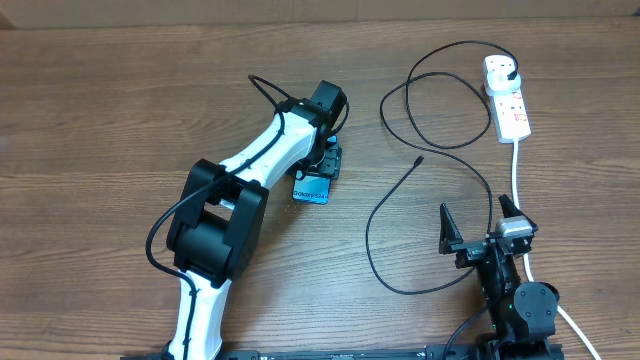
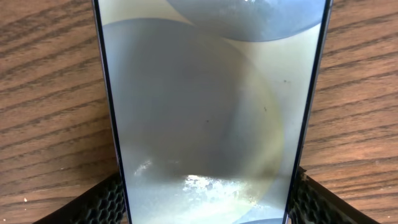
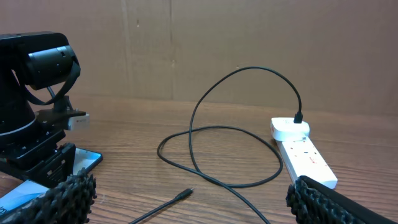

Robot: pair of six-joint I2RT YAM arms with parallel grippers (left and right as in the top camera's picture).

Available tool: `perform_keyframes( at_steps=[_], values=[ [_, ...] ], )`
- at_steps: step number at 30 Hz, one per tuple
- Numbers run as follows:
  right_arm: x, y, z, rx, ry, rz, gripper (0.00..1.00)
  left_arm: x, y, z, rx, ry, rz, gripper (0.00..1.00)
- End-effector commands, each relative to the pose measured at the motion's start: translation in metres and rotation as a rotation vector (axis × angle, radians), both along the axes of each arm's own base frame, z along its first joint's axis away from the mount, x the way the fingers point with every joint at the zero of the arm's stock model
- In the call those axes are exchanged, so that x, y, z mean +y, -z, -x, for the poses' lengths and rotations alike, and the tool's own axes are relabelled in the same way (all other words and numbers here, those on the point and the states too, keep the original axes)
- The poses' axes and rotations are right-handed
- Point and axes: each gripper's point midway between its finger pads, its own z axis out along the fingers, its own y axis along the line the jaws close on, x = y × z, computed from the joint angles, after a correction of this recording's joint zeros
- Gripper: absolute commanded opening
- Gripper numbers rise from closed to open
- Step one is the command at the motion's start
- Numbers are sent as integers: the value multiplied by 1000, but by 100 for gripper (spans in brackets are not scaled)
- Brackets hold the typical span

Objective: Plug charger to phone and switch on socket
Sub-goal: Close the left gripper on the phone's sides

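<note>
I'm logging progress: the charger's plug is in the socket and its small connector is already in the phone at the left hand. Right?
No. The plug of the charger is in the socket, but its small connector lies loose on the table, apart from the phone at the left hand. The overhead view shows it.

I log the table (image 1: 100, 100) as brown wood grain. The socket (image 1: 509, 100) is white with red markings, its cord (image 1: 516, 165) white. On the socket, the charger (image 3: 255, 68) is white. The phone (image 1: 312, 189) screen: blue, grey-beige circles up close.
</note>
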Motion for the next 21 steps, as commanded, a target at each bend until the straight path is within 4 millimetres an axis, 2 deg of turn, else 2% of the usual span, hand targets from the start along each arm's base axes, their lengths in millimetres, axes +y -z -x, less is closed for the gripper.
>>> perform_keyframes(
  at_steps=[1,3,7,14,21],
  values=[
    [-1,4,-1,5,6,-5,100,23,54,37,158,11,-119,72],
    [-1,4,-1,5,6,-5,100,23,54,37,158,10,-119,72],
    [-1,4,-1,5,6,-5,100,26,54,35,148,9,-137,80],
    [-1,3,-1,5,6,-5,100,30,54,34,138,12,-163,80],
    [-1,3,-1,5,6,-5,100,30,54,35,141,4,-161,74]
  ],
)
